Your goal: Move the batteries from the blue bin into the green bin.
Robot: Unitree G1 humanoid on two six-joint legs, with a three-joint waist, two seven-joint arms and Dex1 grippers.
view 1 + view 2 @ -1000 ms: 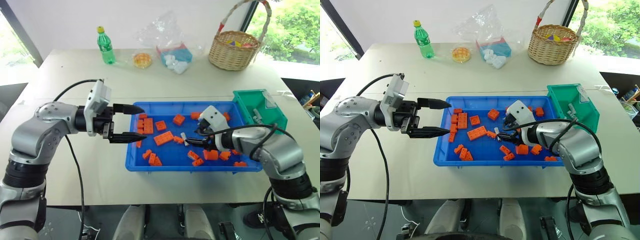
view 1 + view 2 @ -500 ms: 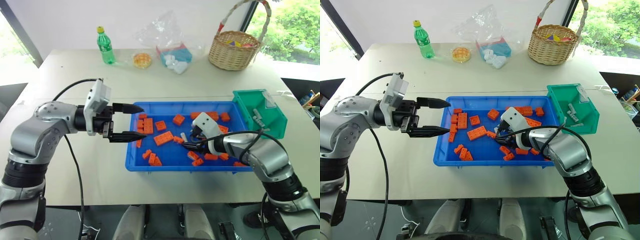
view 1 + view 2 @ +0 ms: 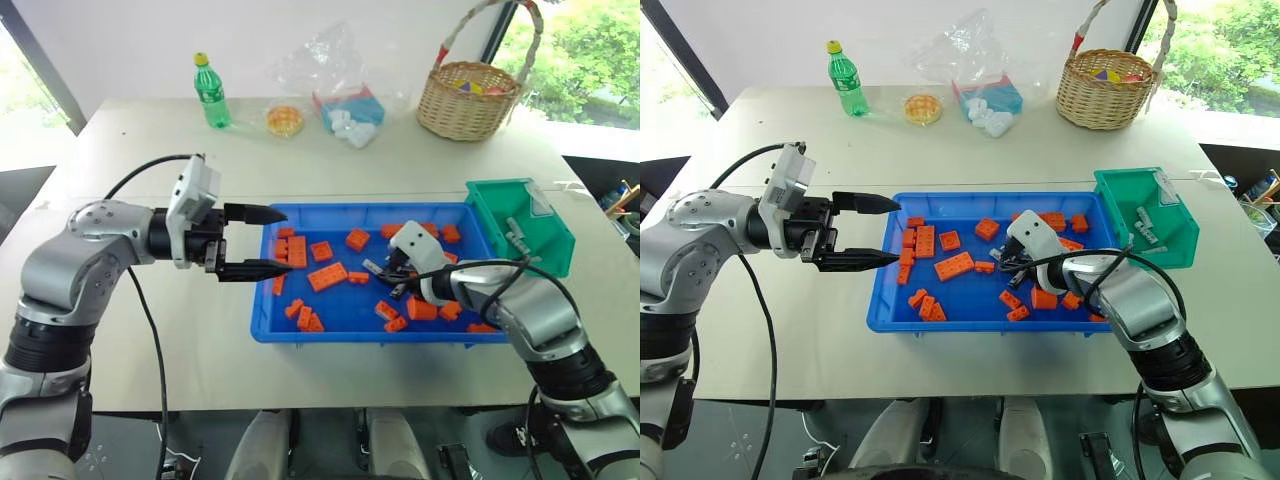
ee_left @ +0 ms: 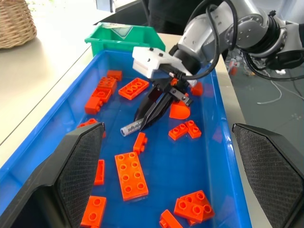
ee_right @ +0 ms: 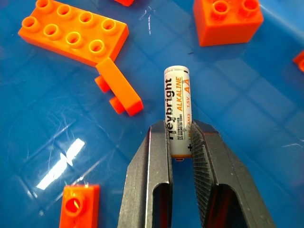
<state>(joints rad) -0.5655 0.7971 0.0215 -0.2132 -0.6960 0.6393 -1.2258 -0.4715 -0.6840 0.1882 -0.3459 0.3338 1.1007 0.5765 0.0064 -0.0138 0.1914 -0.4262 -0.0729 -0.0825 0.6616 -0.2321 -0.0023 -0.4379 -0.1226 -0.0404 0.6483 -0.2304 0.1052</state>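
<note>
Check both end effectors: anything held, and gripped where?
Right end effector is shut on a white cylindrical battery, pinched at one end, inside the blue plastic bin. Left end effector is open, holding nothing.

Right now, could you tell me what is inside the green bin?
The green bin holds a few batteries lying on its floor. Its near wall hides part of the floor, so more may lie there unseen.

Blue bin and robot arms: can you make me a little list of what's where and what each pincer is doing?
right pincer: shut on a battery, low inside the blue bin
left pincer: open, holding nothing, at the blue bin's left edge
blue bin: holds many orange bricks
green bin: at the blue bin's right end, some batteries inside
back of table: green bottle, wicker basket
</note>
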